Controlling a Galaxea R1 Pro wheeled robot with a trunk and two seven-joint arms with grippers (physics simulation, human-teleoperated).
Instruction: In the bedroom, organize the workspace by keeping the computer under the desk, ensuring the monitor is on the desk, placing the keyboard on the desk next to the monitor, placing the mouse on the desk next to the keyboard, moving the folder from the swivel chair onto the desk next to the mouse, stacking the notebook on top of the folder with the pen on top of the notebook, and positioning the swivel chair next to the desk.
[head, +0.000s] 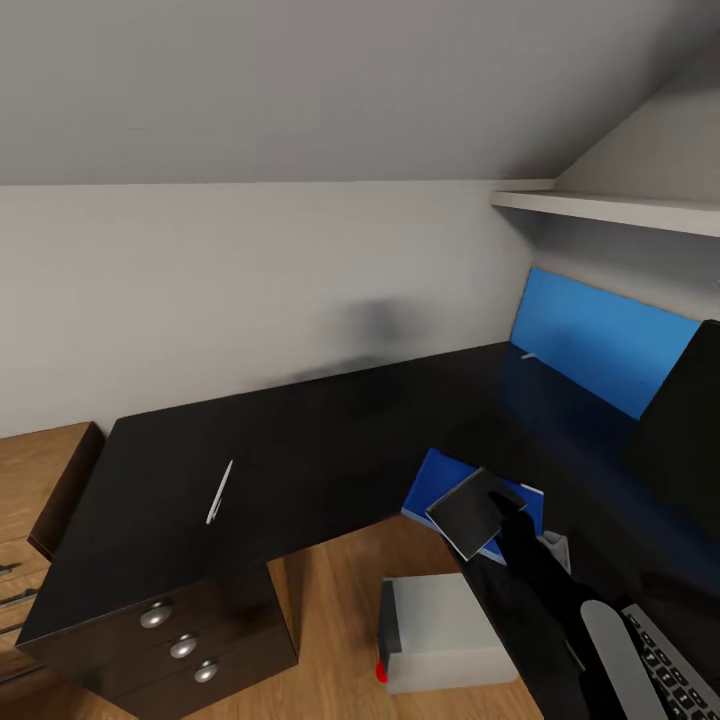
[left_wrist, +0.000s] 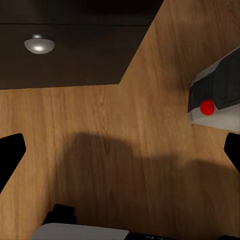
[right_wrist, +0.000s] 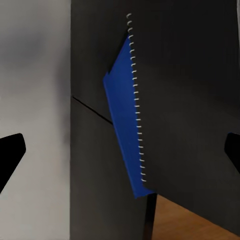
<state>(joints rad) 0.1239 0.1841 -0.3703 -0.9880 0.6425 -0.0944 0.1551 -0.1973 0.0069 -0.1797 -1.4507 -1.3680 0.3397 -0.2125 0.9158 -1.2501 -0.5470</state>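
A dark notebook (head: 468, 513) with a white spiral binding (right_wrist: 136, 100) lies skewed over the blue folder (head: 432, 487) near the black desk's (head: 300, 450) front edge. The folder (right_wrist: 121, 120) peeks out beside the notebook's (right_wrist: 190, 100) spine. My right gripper (head: 503, 503) hovers just over the notebook, open (right_wrist: 120, 150), with nothing between its fingers. A white pen (head: 219, 492) lies alone on the desk's left part. A blue panel (head: 600, 340) stands at the right rear, and the keyboard (head: 672, 665) lies at the bottom right. The grey computer (head: 450, 632) sits on the floor; my open left gripper (left_wrist: 120, 150) is above the floor beside it (left_wrist: 215, 95).
The desk has a drawer unit (head: 180, 645) with round knobs (left_wrist: 39, 45) under its left end. A wooden cabinet (head: 40, 490) stands further left. A white shelf (head: 610, 208) runs over the blue panel. A large black shape (head: 690, 420) rises at the right edge. Wooden floor (left_wrist: 115, 130) lies below.
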